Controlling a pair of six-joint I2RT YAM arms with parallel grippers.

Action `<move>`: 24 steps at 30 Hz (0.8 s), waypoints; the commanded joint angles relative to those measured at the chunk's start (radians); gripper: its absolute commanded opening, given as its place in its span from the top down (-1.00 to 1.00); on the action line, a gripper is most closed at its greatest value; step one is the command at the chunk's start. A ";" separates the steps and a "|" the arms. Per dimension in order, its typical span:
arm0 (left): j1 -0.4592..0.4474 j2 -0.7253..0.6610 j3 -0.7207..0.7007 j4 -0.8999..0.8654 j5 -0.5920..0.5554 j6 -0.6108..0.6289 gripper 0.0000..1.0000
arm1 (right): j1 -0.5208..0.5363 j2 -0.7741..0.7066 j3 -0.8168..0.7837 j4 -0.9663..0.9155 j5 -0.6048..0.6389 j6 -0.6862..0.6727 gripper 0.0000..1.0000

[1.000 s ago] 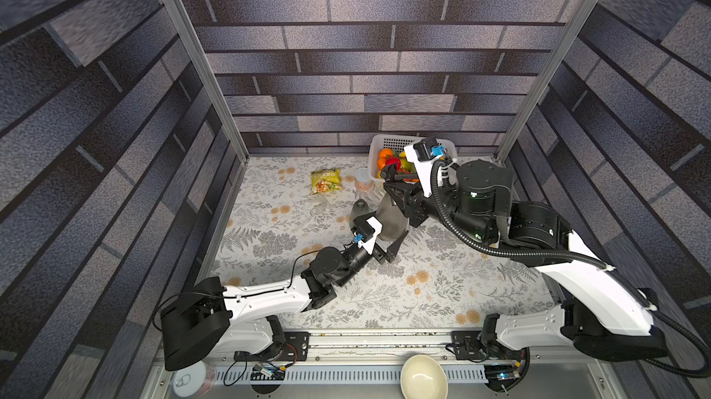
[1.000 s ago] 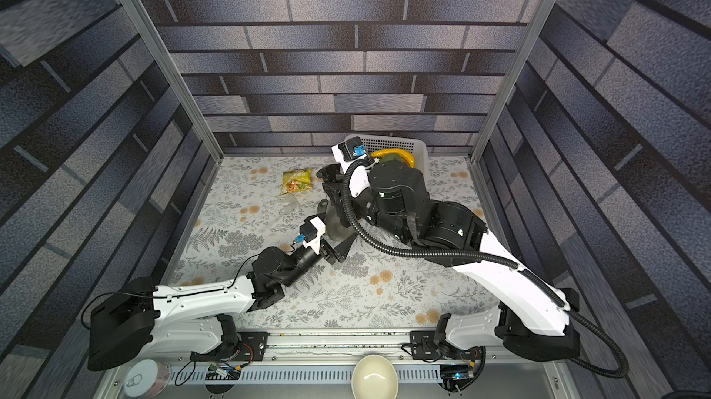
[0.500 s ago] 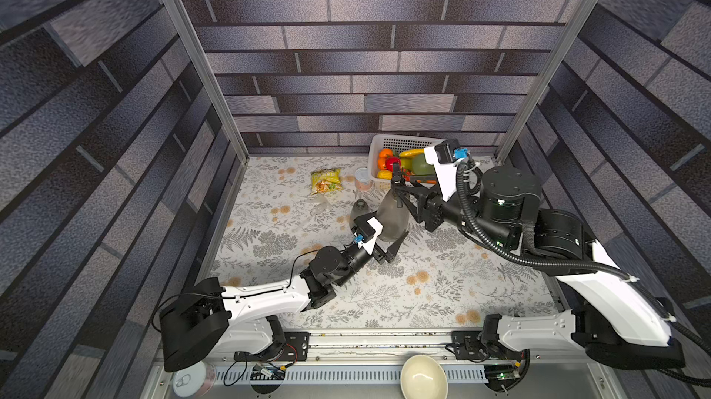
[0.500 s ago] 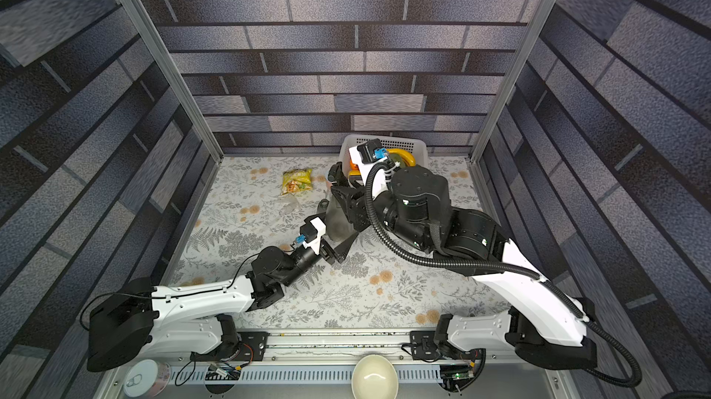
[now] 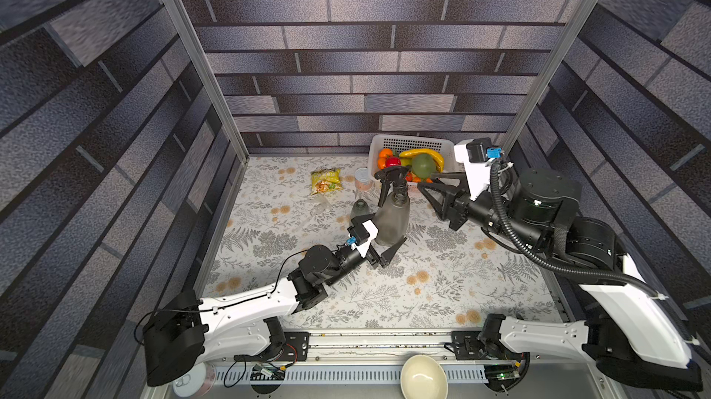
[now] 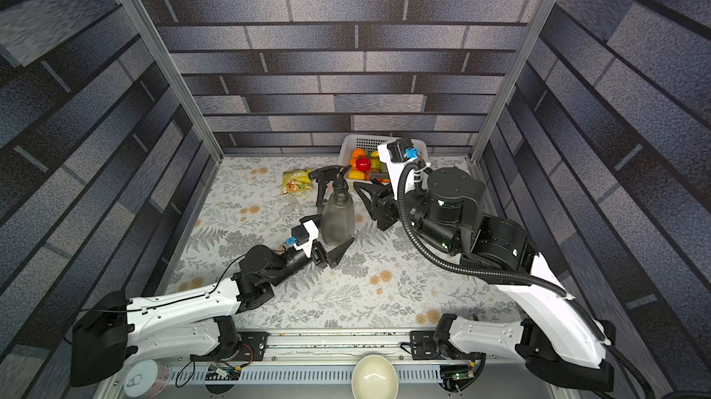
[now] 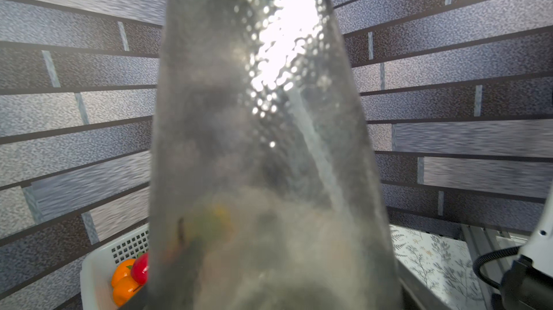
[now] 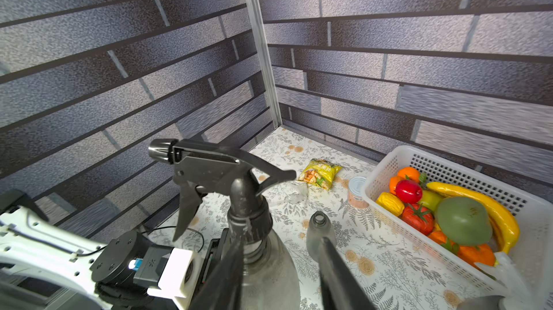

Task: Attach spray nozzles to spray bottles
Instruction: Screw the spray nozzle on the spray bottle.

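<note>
Grey brick-patterned walls (image 5: 346, 70), metal corner posts (image 5: 197, 58), pale fern-print table cover (image 5: 442, 293).

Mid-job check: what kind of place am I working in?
Likely a staged robot test cell, not a real room: brick-print wall panels on aluminium posts, a floral tablecloth, a white basket of fruit.

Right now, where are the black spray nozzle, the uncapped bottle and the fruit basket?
black spray nozzle (image 8: 215, 168): right wrist view, on its head.
uncapped bottle (image 8: 317, 226): right wrist view, on its neck.
fruit basket (image 8: 434, 171): right wrist view, on its perforated back wall.
</note>
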 commanded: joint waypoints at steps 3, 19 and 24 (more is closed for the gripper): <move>0.011 -0.052 0.024 -0.063 0.086 -0.040 -0.35 | -0.111 -0.005 -0.040 0.097 -0.427 -0.035 -0.54; -0.014 -0.070 0.046 -0.105 0.065 0.002 -0.36 | -0.137 0.056 -0.019 0.083 -0.422 0.043 -0.47; -0.021 -0.064 0.042 -0.104 0.033 0.033 -0.37 | -0.137 0.085 0.029 0.008 -0.380 0.052 -0.12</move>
